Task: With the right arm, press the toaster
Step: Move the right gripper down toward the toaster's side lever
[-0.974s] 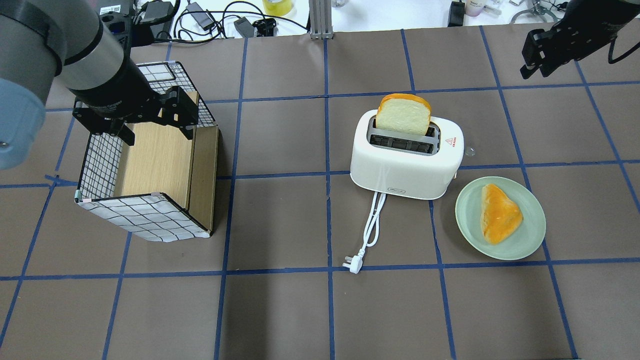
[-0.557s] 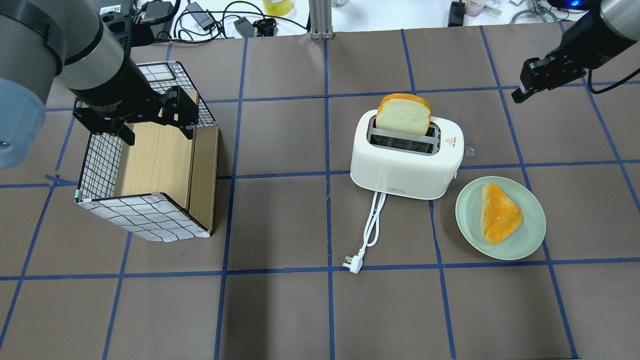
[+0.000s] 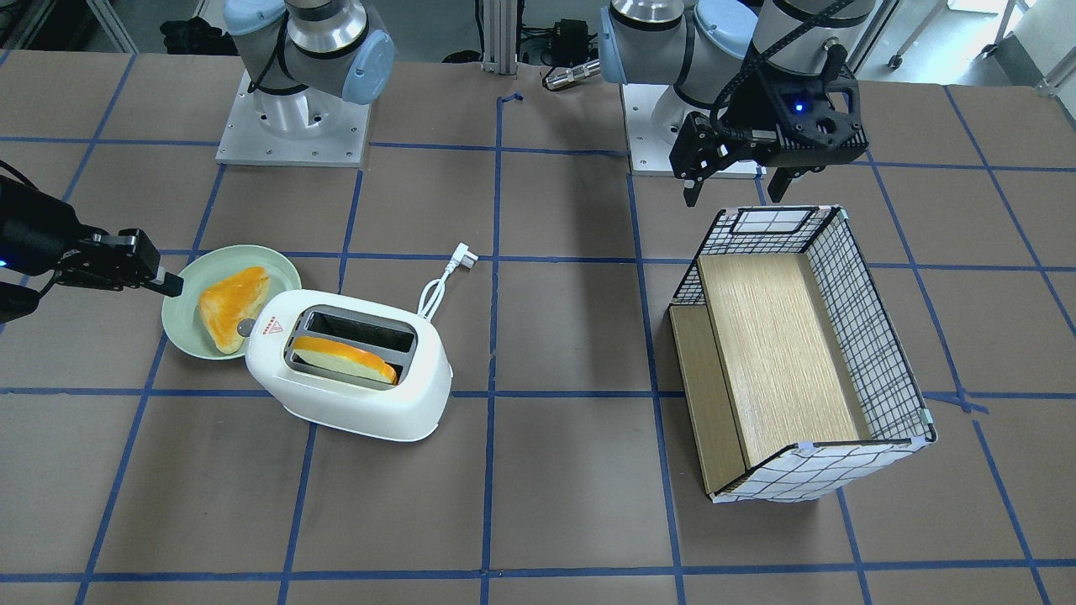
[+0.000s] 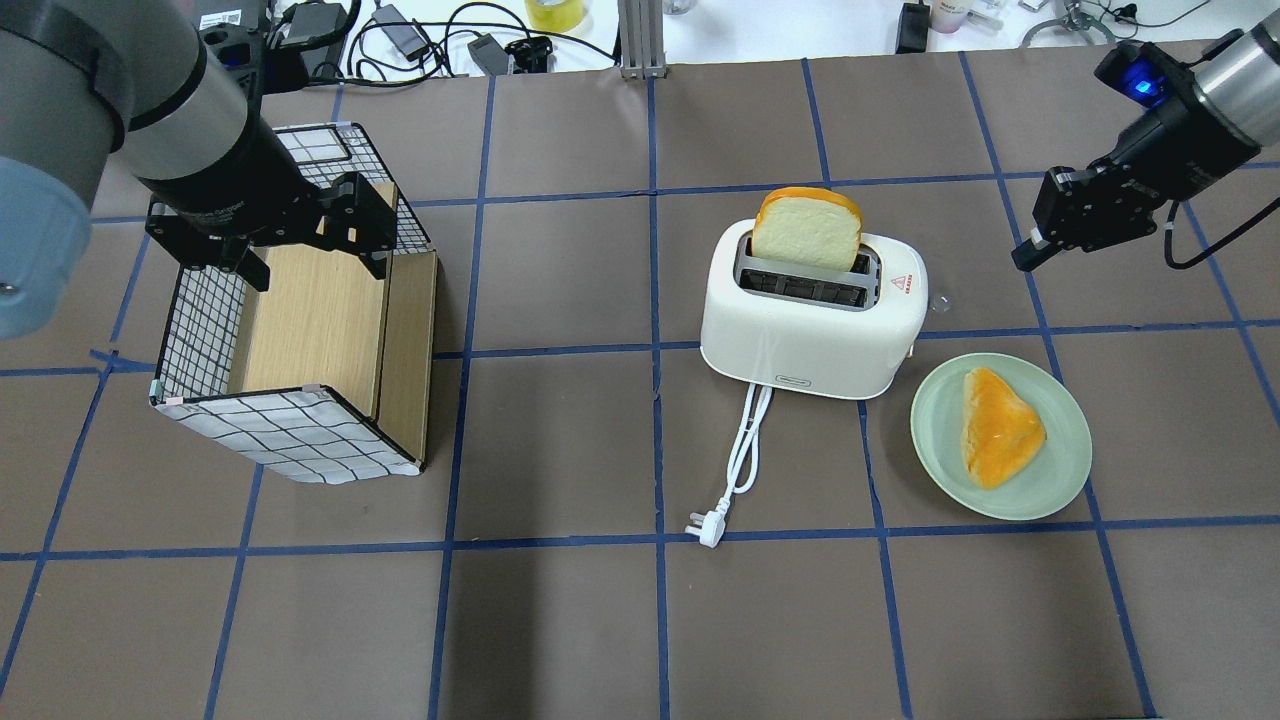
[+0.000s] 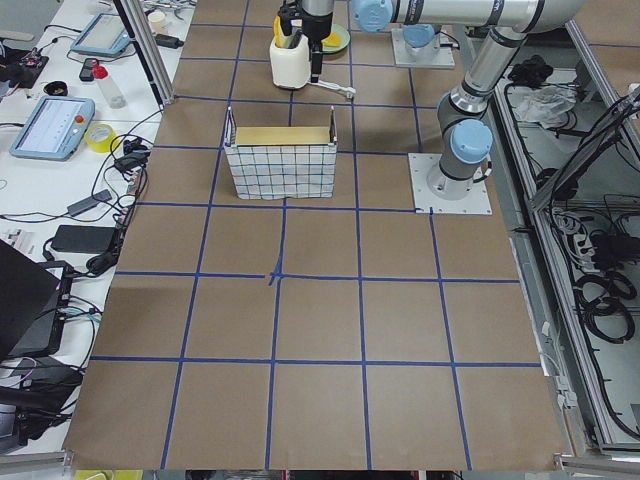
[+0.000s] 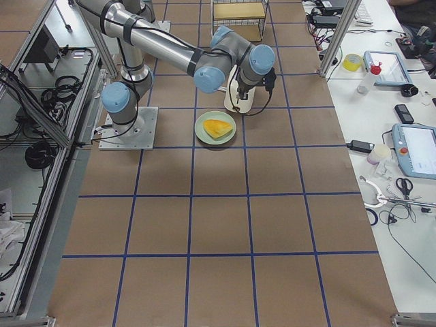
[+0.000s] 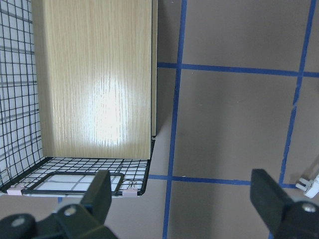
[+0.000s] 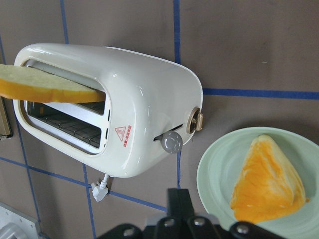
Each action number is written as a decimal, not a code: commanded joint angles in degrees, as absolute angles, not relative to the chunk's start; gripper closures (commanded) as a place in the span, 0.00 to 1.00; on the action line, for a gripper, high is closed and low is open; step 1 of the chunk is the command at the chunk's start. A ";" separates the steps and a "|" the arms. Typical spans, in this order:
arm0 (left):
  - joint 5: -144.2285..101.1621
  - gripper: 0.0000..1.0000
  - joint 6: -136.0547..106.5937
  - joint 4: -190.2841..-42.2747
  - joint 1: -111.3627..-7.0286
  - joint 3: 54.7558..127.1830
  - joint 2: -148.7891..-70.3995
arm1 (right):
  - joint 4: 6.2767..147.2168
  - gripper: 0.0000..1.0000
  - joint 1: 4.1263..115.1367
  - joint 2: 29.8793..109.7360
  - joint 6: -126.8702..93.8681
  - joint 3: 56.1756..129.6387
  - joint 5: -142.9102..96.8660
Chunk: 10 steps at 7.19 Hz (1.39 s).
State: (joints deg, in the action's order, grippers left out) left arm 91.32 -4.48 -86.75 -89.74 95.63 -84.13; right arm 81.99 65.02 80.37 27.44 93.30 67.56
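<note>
- Black left gripper (image 4: 315, 258): jaws spread wide, empty, above 1 wire-and-wood basket (image 4: 280, 425) near the table's left edge.
- White toaster (image 4: 810, 340): between the table's centre and right edge; 1 bread slice (image 4: 806, 228) stands high in the far slot; 1 cord (image 4: 745, 440) trails toward the near edge.
- Grey knob (image 8: 171, 142): on the toaster's right end.
- Green plate (image 4: 1060, 480): just beside that end, bearing 1 slice (image 4: 1000, 425).
- Black right gripper (image 4: 1022, 262): jaws closed together, holding nothing, near the right edge, close to the toaster.
- Handling, judged: approach stage. Keep the jaws closed, settle the tip on the knob, push straight down, clear of the plate, without tipping the light body.
- Count: 1 toaster, 2 slots, 2 slices, 1 plate, 1 basket, 1 cord, 2 grippers.
</note>
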 commanded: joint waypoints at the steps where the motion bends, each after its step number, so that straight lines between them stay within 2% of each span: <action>1: 91.32 0.00 -4.48 -86.75 -89.74 95.62 -84.11 | 79.72 0.98 65.04 78.59 23.65 93.34 68.03; 6: 91.32 0.00 -4.48 -86.75 -89.74 95.62 -84.20 | 79.89 0.99 65.04 75.33 24.26 93.34 59.42; 10: 91.32 0.00 -4.48 -86.75 -89.74 95.62 -84.11 | 85.43 1.00 65.04 72.52 23.03 93.34 57.50</action>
State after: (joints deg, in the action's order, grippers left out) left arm 91.32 -4.48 -86.75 -89.73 95.62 -84.12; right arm 85.02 65.04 73.96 23.00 93.34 58.73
